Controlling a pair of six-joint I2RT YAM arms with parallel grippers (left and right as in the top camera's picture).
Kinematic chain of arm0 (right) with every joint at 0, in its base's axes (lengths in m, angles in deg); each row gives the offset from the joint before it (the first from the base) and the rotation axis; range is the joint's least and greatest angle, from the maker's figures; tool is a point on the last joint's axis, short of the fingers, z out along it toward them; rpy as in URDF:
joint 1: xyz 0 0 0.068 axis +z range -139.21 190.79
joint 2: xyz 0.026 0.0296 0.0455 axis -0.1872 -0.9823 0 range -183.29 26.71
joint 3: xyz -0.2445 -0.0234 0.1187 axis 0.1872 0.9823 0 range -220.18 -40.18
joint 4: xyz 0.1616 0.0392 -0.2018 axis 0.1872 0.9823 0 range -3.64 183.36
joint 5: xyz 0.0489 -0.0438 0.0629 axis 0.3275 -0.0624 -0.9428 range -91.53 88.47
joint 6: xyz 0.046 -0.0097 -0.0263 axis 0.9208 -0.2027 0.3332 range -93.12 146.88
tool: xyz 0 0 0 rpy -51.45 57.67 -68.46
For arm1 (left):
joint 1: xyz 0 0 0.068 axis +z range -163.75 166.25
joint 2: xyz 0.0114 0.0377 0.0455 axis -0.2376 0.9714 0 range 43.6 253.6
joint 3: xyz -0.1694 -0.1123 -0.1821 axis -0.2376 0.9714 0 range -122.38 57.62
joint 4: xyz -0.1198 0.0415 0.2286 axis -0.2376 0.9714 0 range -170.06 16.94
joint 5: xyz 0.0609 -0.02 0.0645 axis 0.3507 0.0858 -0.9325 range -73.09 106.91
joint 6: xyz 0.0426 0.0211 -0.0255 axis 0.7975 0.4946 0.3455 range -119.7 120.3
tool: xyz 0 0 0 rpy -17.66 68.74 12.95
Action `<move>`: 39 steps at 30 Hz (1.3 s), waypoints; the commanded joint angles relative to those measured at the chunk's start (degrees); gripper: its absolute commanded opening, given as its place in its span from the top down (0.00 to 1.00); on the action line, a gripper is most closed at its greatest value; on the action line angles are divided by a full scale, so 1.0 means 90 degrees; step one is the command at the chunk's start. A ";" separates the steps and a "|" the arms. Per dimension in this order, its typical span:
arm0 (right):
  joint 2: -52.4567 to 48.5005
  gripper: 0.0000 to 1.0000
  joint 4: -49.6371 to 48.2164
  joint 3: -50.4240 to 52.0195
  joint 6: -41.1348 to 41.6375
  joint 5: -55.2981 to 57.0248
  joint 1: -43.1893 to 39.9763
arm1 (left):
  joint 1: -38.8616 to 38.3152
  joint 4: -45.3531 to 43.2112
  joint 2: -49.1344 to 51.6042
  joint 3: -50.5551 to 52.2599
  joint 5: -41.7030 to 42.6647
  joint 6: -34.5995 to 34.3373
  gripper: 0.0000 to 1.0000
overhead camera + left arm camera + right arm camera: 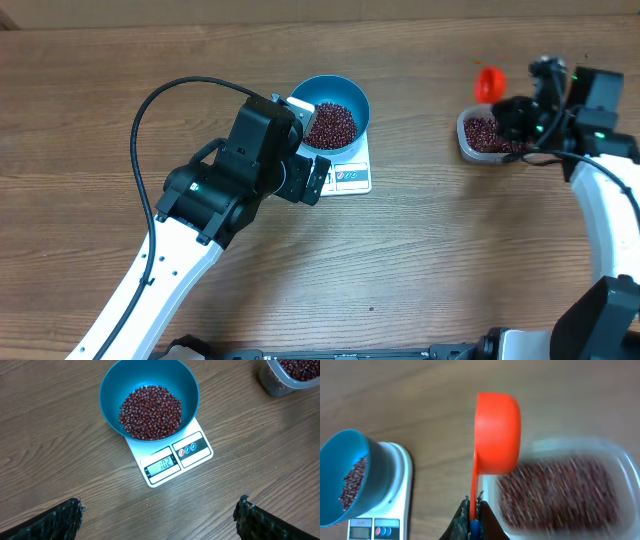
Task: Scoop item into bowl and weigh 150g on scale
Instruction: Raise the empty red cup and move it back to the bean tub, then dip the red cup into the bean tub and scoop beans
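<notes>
Partway: we see the blue bowl (107,390) on the scale (192,447) holding beans (150,412), the display (162,464) reading 102. Our right gripper (474,510) pinches the orange scoop (497,430) by its handle over the clear tub (620,470); the left gripper (159,510) hangs spread. We judge more scooping is needed.

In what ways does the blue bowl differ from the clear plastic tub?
The bowl is opaque blue; the tub is clear. The bowl is round; the tub is a rounded rectangle. The bowl stands on the scale; the tub stands directly on the table. Both hold red-brown beans.
</notes>
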 commanded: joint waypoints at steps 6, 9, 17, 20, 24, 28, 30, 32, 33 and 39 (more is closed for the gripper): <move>0.0194 0.96 0.0872 -0.0024 0.0503 0.0092 -0.0571 | -0.0017 -0.0024 0.0034 -0.0102 0.0032 -0.0022 0.01; 0.0194 0.96 0.1151 -0.0024 0.0427 0.0158 -0.0580 | -0.0017 -0.0024 0.0034 -0.0102 0.0029 -0.0022 0.01; 0.0192 0.96 0.1299 -0.0024 0.0403 0.1656 -0.0578 | -0.0017 -0.0024 0.0034 -0.0102 0.0032 -0.0022 0.00; 0.0192 0.96 0.1277 -0.0024 -0.0061 0.1710 -0.0578 | -0.0017 -0.0024 0.0034 -0.0102 0.0032 -0.0022 0.00; 0.0153 0.96 0.1149 -0.0017 -0.0100 0.1710 -0.0578 | -0.0017 -0.0024 0.0034 -0.0102 0.0032 -0.0022 0.00; 0.0012 0.96 0.1052 -0.0017 -0.0100 0.1705 -0.0571 | -0.0017 -0.0024 0.0034 -0.0102 0.0032 -0.0022 0.00; -0.0092 0.96 0.1013 -0.0015 -0.0100 0.1698 -0.0571 | -0.0017 -0.0024 0.0034 -0.0102 0.0032 -0.0022 0.00; -0.0226 0.96 0.0974 -0.0012 -0.0102 0.1659 -0.0568 | -0.0017 -0.0024 0.0034 -0.0102 0.0032 -0.0022 0.01; -0.0289 0.96 0.0957 -0.0012 -0.0100 0.1656 -0.0566 | -0.0017 -0.0024 0.0034 -0.0102 0.0032 -0.0022 0.00; -0.0644 0.96 0.0865 -0.0012 -0.0100 0.1537 -0.0561 | -0.0017 -0.0024 0.0034 -0.0102 0.0032 -0.0022 0.00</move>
